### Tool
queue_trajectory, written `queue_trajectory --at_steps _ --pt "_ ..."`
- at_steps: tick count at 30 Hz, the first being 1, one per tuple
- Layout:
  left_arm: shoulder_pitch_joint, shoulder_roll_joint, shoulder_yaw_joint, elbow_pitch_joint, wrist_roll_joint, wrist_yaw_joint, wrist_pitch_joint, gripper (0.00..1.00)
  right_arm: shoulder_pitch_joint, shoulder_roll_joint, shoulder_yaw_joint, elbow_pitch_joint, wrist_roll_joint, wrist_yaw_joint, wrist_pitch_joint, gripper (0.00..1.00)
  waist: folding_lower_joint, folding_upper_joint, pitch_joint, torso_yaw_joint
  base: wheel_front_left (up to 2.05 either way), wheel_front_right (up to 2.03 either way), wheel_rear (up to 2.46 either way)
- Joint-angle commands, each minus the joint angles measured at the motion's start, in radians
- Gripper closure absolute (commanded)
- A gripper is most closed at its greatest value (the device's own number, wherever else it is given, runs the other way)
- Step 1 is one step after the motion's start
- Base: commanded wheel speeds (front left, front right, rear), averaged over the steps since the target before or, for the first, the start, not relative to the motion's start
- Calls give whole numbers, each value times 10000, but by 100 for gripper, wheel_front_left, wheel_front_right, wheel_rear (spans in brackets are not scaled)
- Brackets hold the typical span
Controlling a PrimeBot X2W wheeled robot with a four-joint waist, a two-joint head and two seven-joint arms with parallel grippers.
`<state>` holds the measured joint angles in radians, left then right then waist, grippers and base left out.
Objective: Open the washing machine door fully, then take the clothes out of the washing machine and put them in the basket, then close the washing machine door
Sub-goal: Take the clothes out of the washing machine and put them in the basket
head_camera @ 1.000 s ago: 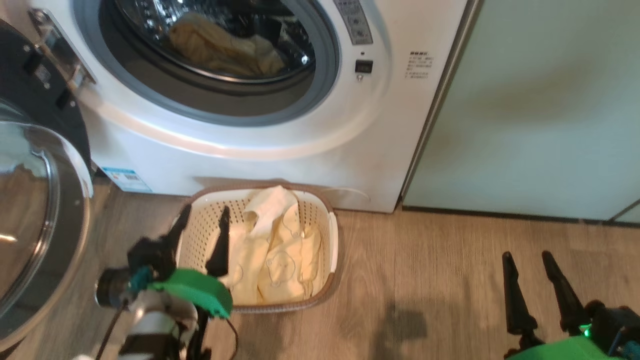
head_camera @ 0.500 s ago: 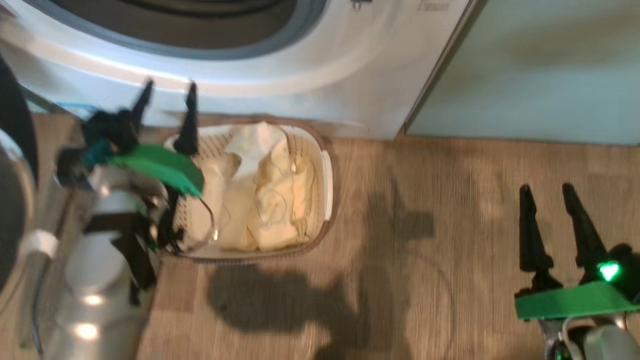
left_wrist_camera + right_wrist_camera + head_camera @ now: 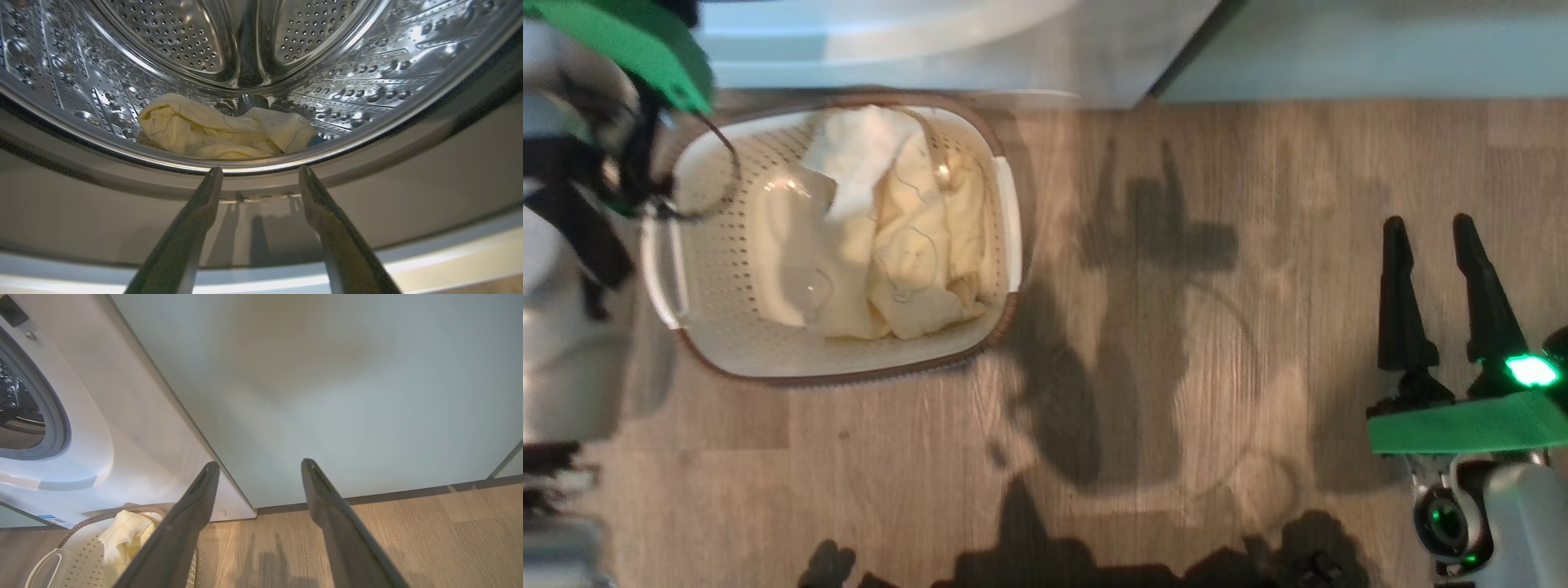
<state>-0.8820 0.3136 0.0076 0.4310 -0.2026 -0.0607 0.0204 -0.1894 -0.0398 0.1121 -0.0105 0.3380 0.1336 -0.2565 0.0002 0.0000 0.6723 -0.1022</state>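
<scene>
The cream basket [image 3: 719, 343] stands on the floor just before the white washing machine [image 3: 947, 49], with pale yellow clothes [image 3: 890, 245] lying in it. More yellow clothes [image 3: 220, 130] lie at the bottom of the steel drum [image 3: 175, 36], with a small blue part [image 3: 316, 141] at their right. My left gripper [image 3: 259, 173] is open at the porthole's lower rim, fingers pointing at that heap. Its forearm [image 3: 572, 204] rises beside the basket. My right gripper [image 3: 1429, 233] hangs open and empty over the floor. In the right wrist view the basket [image 3: 73, 555] lies at lower left.
A pale green cabinet front [image 3: 327, 384] stands right of the washing machine [image 3: 122, 416], with a dark skirting strip at its foot. Wooden floor [image 3: 1176, 367] stretches from the basket to the right gripper, crossed by the robot's shadows.
The head view has tilted down, so the machine has slid out at the top. My left gripper has gone past the basket to the porthole. The right gripper stays open.
</scene>
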Motion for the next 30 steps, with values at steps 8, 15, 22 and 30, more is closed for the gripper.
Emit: queue_trajectory --at_steps 8,15,22,30 --pt "-2041 1831 147 -408 370 -271 1529 0 -378 -104 567 -212 649 -29 -53 0 -2 0 1237 -934 0 0 0" --pt "-3442 2995 -344 -645 486 -553 3566 0 -676 -104 978 -144 1188 -29 -53 0 -2 0 1917 -1559 0 0 0" --pt "-4788 4257 -932 -1001 282 -676 5728 0 -890 -104 1503 -45 1700 -29 -53 0 -2 0 2500 -2204 0 0 0" --pt "-6245 5498 -1613 -1386 -52 -696 7832 0 -1062 -104 2099 18 2138 -29 -53 0 -2 0 3028 -2878 0 0 0"
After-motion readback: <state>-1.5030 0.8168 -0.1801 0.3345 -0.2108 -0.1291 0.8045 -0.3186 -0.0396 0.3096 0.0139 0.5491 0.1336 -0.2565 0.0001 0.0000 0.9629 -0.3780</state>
